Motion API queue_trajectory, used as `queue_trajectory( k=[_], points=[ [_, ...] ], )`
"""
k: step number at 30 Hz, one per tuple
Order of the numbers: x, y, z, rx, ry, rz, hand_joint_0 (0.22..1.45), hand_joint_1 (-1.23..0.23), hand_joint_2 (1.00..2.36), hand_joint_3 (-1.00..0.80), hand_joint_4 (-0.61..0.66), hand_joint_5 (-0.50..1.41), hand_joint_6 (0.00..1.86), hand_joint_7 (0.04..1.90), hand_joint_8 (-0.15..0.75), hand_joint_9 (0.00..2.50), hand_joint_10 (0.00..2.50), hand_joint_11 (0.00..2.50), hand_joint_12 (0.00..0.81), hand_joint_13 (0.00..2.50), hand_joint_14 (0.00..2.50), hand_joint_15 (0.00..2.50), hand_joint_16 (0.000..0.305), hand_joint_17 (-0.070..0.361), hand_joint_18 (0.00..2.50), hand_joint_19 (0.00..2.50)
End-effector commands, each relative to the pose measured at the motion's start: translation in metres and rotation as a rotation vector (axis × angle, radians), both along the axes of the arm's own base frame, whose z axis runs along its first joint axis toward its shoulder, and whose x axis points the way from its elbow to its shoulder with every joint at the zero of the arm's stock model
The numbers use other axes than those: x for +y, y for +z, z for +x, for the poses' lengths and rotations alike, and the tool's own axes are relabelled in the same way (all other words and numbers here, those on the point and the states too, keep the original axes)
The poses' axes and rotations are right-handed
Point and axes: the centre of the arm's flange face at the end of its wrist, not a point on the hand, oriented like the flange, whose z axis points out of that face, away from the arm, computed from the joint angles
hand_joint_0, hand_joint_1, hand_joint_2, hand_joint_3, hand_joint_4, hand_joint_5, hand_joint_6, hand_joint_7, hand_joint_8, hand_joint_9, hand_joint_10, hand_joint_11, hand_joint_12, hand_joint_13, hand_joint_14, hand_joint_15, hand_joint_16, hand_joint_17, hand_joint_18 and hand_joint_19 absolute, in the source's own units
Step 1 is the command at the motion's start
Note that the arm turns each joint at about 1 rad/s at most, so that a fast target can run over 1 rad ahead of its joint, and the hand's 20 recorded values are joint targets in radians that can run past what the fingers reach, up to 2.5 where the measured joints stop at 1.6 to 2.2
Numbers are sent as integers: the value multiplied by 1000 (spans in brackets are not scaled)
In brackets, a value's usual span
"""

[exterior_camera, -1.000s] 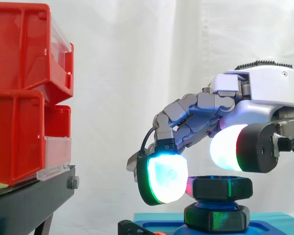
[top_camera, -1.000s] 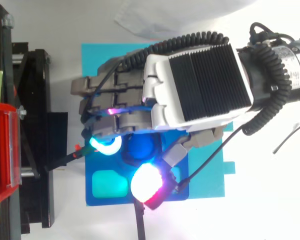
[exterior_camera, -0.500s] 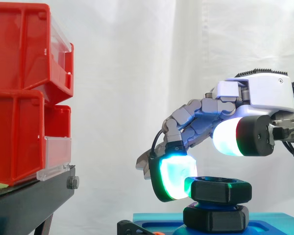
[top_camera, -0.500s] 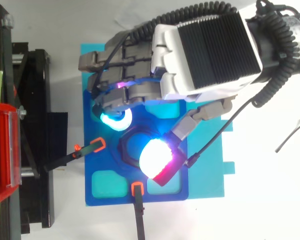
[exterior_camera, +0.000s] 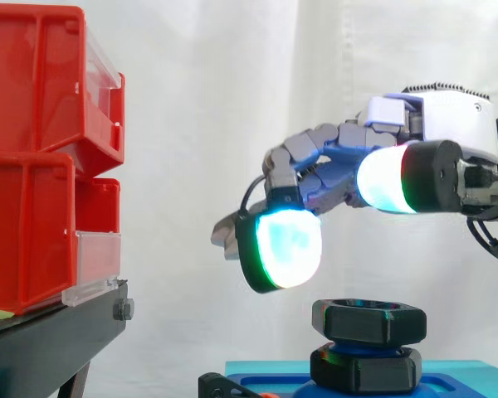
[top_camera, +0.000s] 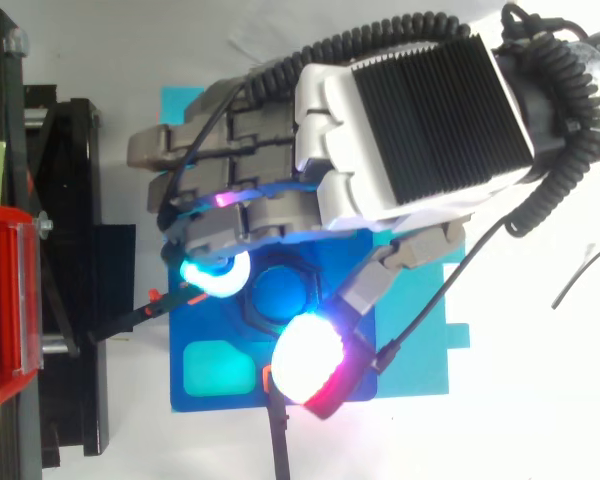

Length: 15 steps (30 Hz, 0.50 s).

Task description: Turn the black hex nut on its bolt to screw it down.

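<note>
nut: black hex nut sits high on the upright bolt, clear of a second black hex at the bolt's foot on the blue plate
hand: hand hovers above the nut, touching nothing
fingers: loosely bent, with the fingers and thumb apart and nothing held between them
key relation: the nut lies straight below the gap between fingers and thumb. in the side view the lit fingertip hangs just left of and above the nut's left edge. from the top the bolt head shows between the fingertip on its left and the thumb pad on its near side
axis: the bolt stands vertical, so the turn runs about a vertical line
next move, as a guess: rise further away from the nut, fingers still apart
risk: the pads are thick, so a shallow descent could leave them sliding over its top edge
surroundings: red bins on a black stand at left, well apart from the nut
</note>
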Motion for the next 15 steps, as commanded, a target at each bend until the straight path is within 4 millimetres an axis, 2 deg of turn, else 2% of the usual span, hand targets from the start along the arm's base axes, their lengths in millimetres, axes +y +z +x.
queue_trajectory(
  k=[1, 5, 6, 8, 15],
  points=[
    [10, 3, 4, -30, 5, -1, 473, -241, 1000, -500, 279, -94, 577, 1242, 298, 587, 13, 296, 372, 497, 3, 83, 61, 137, 554, 425],
    [18, 7, 9, -79, 7, -12, 475, -236, 1000, -500, 288, -82, 505, 1340, 297, 593, 10, 297, 371, 494, 3, 79, 61, 136, 551, 425],
    [27, 8, 10, -81, 11, -26, 476, -230, 1000, -500, 283, -86, 501, 1287, 296, 588, 10, 301, 370, 491, 3, 83, 61, 136, 544, 425],
    [30, 6, 10, -73, 8, -31, 479, -211, 1000, -500, 286, -95, 502, 1209, 291, 588, 10, 288, 368, 488, 3, 84, 60, 136, 532, 427],
    [46, 2, 9, -39, 7, -29, 485, -194, 1000, -500, 284, -98, 503, 1162, 286, 593, 10, 279, 365, 482, 3, 83, 60, 135, 528, 436]
  ],
)
